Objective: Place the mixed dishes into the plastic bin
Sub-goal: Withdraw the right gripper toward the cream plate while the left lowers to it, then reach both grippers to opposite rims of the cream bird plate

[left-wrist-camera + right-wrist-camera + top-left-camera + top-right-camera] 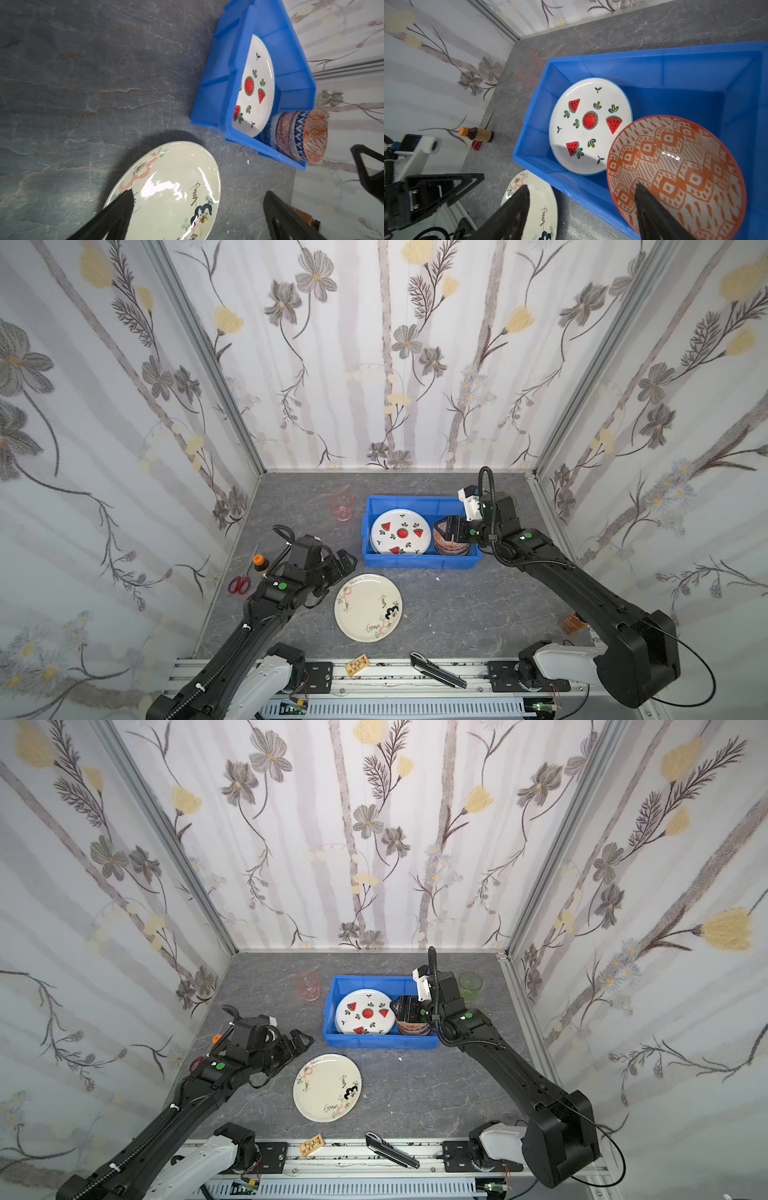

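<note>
The blue plastic bin [419, 562] [345, 1040] stands at the back of the table. A watermelon plate [401, 531] [589, 124] lies in it, beside a stack of patterned bowls [291, 133] with an orange bowl [675, 172] on top. My right gripper [451, 527] [581, 186] hovers open over that stack, both fingers clear of the orange bowl, gripping nothing. A cream floral plate [368, 608] [170, 187] lies on the table in front of the bin. My left gripper [347, 562] [199, 194] hangs wide open above its far-left edge. A pink tumbler [340, 506] stands left of the bin, a green tumbler [470, 986] right of it.
Red-handled scissors [239, 585] and an orange-capped brown bottle [260, 562] lie by the left wall. A small yellow card [357, 664] and a black tool [436, 670] rest on the front rail. A brown object [572, 622] sits near the right wall.
</note>
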Robot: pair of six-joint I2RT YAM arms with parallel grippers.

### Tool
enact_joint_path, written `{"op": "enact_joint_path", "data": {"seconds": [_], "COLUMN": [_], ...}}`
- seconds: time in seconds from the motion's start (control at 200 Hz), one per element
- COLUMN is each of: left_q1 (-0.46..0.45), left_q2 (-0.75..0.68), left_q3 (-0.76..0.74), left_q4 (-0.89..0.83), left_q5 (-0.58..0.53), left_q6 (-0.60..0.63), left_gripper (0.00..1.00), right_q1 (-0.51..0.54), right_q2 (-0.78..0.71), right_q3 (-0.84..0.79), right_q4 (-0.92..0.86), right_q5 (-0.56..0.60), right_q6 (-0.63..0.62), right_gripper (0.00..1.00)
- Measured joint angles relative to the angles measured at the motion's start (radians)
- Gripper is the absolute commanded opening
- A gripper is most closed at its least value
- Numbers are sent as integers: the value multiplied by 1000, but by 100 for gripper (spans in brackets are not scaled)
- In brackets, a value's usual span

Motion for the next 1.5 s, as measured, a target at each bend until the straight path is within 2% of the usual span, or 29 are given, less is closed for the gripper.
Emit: {"op": "enact_joint_path", "data": {"seconds": [0.06,0.08,0.1,0.375,0.585,0.724,0.944,1.189,1.499], "left_q1": [-6,-9,-12,-60,-142,-209,-257,-267,-268], "left_q2": [-16,-20,-25,-47,-40,6,42,-2,-50], "left_q3": [-20,-24,-27,-50,-58,-72,-108,-197,-269], "left_q4": [-25,-33,-44,-171,-196,-175,-113,23,130], "left_q5": [-24,-34,-45,-159,-193,-200,-202,-170,-128], "left_q6": [-24,-31,-34,-75,-83,-87,-109,-110,-98], "left_gripper": [100,100,100,100,100,100,100,100,100], "right_q1": [3,5,7,98,151,201,277,335,364], "right_q2": [-29,-37,-46,-171,-325,-360,-357,-272,-146], "right_q3": [0,0,0,-67,-255,-369,-466,-581,-597], "right_q4": [-9,-16,-24,-105,-55,-27,64,244,420], "right_q5": [-1,-2,-2,-18,-55,-76,-88,-105,-108], "right_q6": [7,11,14,38,144,213,295,386,439], "right_gripper": [92,98,99,100,100,100,99,99,97]}}
